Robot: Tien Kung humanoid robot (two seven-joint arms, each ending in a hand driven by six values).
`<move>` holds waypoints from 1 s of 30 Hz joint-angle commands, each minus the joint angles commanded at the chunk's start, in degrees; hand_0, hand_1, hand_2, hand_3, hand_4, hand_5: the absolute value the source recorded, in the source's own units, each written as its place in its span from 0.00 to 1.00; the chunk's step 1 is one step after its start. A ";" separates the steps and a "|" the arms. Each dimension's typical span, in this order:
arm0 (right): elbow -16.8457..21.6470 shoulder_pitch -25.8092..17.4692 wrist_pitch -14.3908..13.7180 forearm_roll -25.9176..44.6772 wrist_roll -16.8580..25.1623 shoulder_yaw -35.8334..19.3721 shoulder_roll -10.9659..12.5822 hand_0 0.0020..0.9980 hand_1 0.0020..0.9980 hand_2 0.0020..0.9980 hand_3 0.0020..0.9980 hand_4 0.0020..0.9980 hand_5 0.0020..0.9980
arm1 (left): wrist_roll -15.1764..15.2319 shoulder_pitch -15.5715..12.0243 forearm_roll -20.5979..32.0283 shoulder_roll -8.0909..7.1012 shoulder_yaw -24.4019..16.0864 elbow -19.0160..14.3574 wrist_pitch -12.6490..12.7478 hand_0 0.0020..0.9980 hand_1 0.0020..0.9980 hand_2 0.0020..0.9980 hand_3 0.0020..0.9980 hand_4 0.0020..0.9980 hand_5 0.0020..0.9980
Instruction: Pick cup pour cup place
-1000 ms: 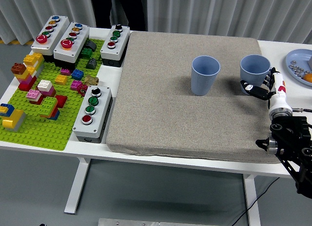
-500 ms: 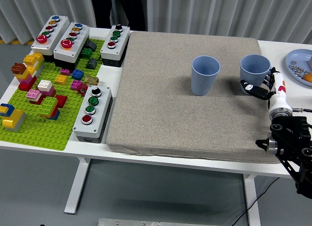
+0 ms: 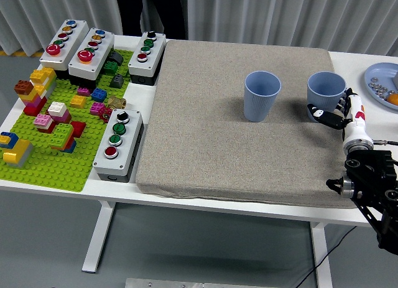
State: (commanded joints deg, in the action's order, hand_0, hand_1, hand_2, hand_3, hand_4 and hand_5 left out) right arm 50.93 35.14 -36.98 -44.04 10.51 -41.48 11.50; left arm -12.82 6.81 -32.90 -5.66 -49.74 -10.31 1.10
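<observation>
Two blue cups stand upright on the grey mat (image 3: 205, 139). The left cup (image 3: 262, 96) is near the mat's middle, with nothing touching it. The right cup (image 3: 325, 92) stands at the mat's right edge. My right hand (image 3: 333, 111) comes up from the lower right and wraps the lower part of this cup. Its thumb lies across the cup's front and the other fingers (image 3: 342, 100) sit at its right side. What is inside the cups cannot be seen. My left arm is out of view.
A green brick plate (image 3: 56, 157) with coloured bricks and several grey button boxes (image 3: 118, 145) fills the table's left. A blue plate (image 3: 380, 79) with small items sits at the far right. A person in dark clothes (image 3: 149, 8) stands behind the table.
The right cup and my right hand have shifted together very slightly to the right and towards me. The left cup has not moved.
</observation>
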 joint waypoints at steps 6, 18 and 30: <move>0.28 -0.02 0.73 -0.24 -0.73 -0.51 0.20 0.82 0.71 0.67 0.80 0.64 0.00 | -0.02 0.09 -0.06 0.01 -0.01 0.00 -0.04 0.77 0.80 0.84 0.77 0.51 0.95; 0.84 -0.22 2.04 0.04 -0.80 -1.03 0.50 0.84 0.77 0.77 0.84 0.77 0.10 | -0.03 0.19 -0.21 0.06 -0.27 0.00 -0.05 0.77 0.80 0.84 0.77 0.51 0.95; 1.25 -0.64 3.82 -2.28 -3.02 -2.13 0.74 0.87 0.81 0.89 0.92 0.83 0.15 | 0.00 0.20 -0.11 0.06 -0.27 0.00 -0.05 0.77 0.80 0.84 0.77 0.51 0.95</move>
State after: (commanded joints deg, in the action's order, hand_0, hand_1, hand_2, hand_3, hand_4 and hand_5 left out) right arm 52.18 34.50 -33.16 -46.32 7.50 -43.61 12.24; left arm -12.82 7.01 -33.01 -5.61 -50.02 -10.31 1.05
